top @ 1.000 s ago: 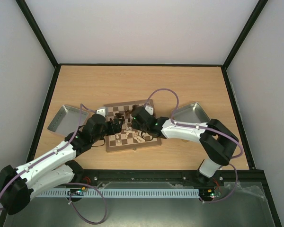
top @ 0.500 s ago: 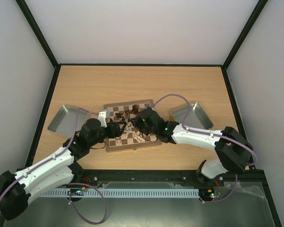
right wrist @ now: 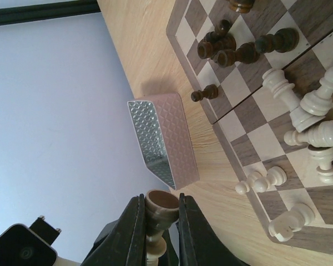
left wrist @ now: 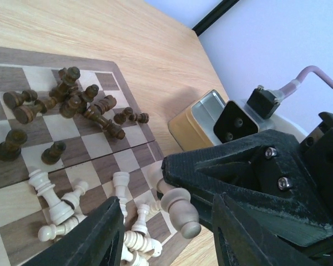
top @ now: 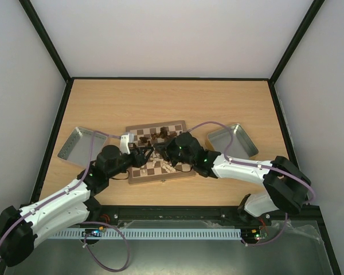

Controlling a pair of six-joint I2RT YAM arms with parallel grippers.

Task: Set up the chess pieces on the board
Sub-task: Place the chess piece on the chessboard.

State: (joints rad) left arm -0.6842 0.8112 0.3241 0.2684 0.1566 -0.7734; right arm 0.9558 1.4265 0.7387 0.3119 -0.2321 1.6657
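The board (top: 160, 166) lies mid-table with chess pieces tipped over on it: dark ones (left wrist: 72, 102) in a heap at the far side, pale ones (left wrist: 61, 205) nearer. My right gripper (right wrist: 158, 216) is shut on a pale piece (right wrist: 167, 208), held above the board's middle, its round base facing the right wrist camera. In the left wrist view that same piece's (left wrist: 180, 208) head pokes out from the right gripper's black body (left wrist: 250, 183). It sits between my left gripper's (left wrist: 165, 221) fingers (left wrist: 94, 238), with a gap on each side. Both grippers meet over the board (top: 155, 153).
A grey metal tray (top: 79, 143) sits left of the board and another (top: 232, 139) to its right, the latter close beside the right arm (right wrist: 164, 138). Cables loop over both arms. Bare wooden tabletop (top: 172, 100) stretches beyond the board.
My left gripper's jaws have narrowed around the pale piece's head. The right arm has shifted right and lower, still holding the piece.
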